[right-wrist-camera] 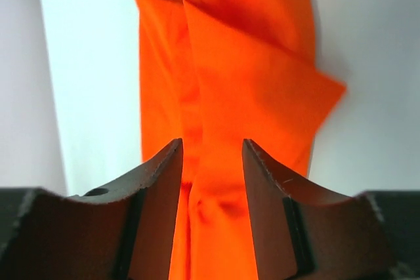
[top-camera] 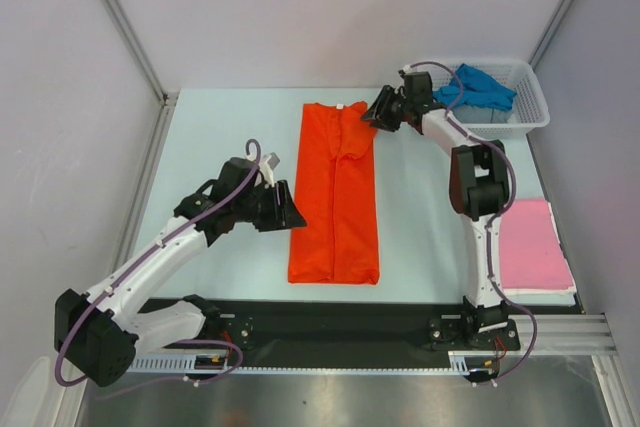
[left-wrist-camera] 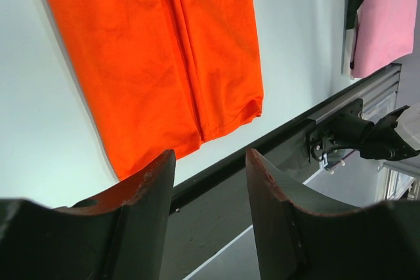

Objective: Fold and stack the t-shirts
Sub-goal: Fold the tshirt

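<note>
The orange-red t-shirt (top-camera: pixel 336 192) lies folded lengthwise into a long strip in the middle of the table, collar at the far end. My left gripper (top-camera: pixel 295 209) is open and empty just left of the strip's left edge; its wrist view shows the shirt's hem end (left-wrist-camera: pixel 157 50) beyond the open gripper (left-wrist-camera: pixel 210 162). My right gripper (top-camera: pixel 372 112) is open at the shirt's far right corner, hovering over the orange cloth (right-wrist-camera: pixel 236 63), which shows between the gripper's fingertips (right-wrist-camera: pixel 211 152). The pink t-shirt (top-camera: pixel 532 244) lies folded at the right. The blue t-shirt (top-camera: pixel 478 87) is crumpled in the basket.
The white mesh basket (top-camera: pixel 528 112) stands at the far right corner. The pink shirt also shows in the left wrist view (left-wrist-camera: pixel 384 18). A black rail (top-camera: pixel 340 322) runs along the near table edge. Grey walls close in the left, back and right sides.
</note>
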### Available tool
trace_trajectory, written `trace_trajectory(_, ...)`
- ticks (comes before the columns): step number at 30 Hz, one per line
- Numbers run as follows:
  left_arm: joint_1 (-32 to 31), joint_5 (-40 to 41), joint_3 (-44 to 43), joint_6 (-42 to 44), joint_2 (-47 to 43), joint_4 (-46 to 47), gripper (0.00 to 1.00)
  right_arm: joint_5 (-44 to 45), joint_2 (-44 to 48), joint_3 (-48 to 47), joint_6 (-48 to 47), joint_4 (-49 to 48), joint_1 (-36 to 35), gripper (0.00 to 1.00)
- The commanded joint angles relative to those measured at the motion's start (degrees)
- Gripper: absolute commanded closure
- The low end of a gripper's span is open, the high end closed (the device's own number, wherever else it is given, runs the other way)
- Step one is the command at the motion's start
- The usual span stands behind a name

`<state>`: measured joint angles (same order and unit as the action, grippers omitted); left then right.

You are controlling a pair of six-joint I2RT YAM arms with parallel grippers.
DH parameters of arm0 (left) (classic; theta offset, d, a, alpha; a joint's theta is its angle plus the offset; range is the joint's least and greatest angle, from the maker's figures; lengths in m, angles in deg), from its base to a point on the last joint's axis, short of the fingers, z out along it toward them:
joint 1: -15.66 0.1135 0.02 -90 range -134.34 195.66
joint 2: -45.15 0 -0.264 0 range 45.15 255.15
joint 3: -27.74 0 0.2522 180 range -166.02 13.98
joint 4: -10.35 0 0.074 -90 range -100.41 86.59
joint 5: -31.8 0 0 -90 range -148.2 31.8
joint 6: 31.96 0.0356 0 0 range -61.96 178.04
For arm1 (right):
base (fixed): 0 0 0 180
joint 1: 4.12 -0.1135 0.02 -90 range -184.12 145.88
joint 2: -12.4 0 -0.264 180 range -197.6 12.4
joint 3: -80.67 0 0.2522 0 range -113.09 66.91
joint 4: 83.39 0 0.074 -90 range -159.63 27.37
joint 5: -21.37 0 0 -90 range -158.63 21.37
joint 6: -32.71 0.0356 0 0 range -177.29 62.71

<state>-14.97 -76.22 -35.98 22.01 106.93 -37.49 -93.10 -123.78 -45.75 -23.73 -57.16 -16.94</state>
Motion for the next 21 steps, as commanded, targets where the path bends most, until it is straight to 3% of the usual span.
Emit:
trace_trajectory(1, 0.1, -2.1, -0.7, -0.6, 0.6, 2.4, 0.47, -3.1, 9.0, 8.0, 6.4, -3.9, 0.7, 0.53)
trace_trajectory(6, 0.1, -1.3, -1.1, 0.3, 0.8, 1.4, 0.48, -6.4, 13.3, 17.6, 8.2, -8.4, 0.8, 0.47)
trace_trajectory(14, 0.3, 1.8, -4.3, 2.2, 0.4, -1.7, 0.48, -8.1, 15.9, 34.7, 23.5, -26.6, -0.5, 0.57)
trace_trajectory(21, 0.8, 1.9, -5.9, 3.0, -0.3, -3.3, 0.48, -6.2, 14.5, 40.7, 32.5, -38.3, -2.0, 0.59)
